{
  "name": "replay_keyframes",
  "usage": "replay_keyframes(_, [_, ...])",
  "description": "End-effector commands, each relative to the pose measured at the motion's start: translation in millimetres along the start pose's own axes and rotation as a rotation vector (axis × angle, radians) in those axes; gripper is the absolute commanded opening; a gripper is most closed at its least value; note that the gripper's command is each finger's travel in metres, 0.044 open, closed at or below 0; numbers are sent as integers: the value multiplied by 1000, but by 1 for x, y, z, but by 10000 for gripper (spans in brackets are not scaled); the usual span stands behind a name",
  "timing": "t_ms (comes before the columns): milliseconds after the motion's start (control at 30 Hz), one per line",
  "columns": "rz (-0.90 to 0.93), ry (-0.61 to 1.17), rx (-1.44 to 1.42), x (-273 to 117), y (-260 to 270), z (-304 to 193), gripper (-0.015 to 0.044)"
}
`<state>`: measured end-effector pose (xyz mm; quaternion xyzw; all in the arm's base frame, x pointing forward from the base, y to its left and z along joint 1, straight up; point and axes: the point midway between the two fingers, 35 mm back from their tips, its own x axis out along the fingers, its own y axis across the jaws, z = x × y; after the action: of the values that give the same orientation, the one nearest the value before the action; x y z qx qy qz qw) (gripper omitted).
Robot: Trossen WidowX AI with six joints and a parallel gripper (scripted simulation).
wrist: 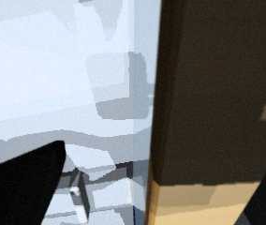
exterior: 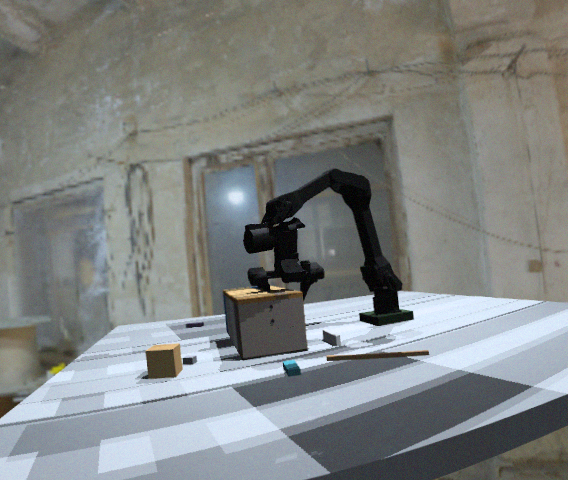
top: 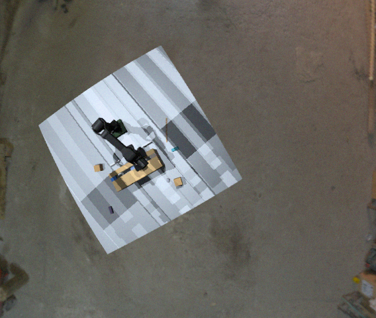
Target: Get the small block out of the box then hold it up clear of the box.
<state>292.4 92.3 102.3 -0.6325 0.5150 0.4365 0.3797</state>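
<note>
Exterior view: released black tool (exterior: 285,285) straddles, seemingly, the tan-topped, grey-walled box (exterior: 266,322).

Matte black arm (exterior: 362,217) of boxy links, black pincer (exterior: 283,281), dark green square base (exterior: 386,316).

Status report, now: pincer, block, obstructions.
Pincer open, empty, low over the box top edge. Blue block inside the box, near one end. Thin stick and loose cubes lie around the box on the table.
</note>
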Motion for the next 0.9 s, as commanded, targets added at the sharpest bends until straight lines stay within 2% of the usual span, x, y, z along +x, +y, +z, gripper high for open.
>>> replay_keyframes(0, [-1, 1, 0, 3, 0, -8, 400])
replay_keyframes(333, [-1, 3, -1, 12, 0, -33, 400])
replay_keyframes(867, [0, 2, -1, 8, 2, -21, 400])
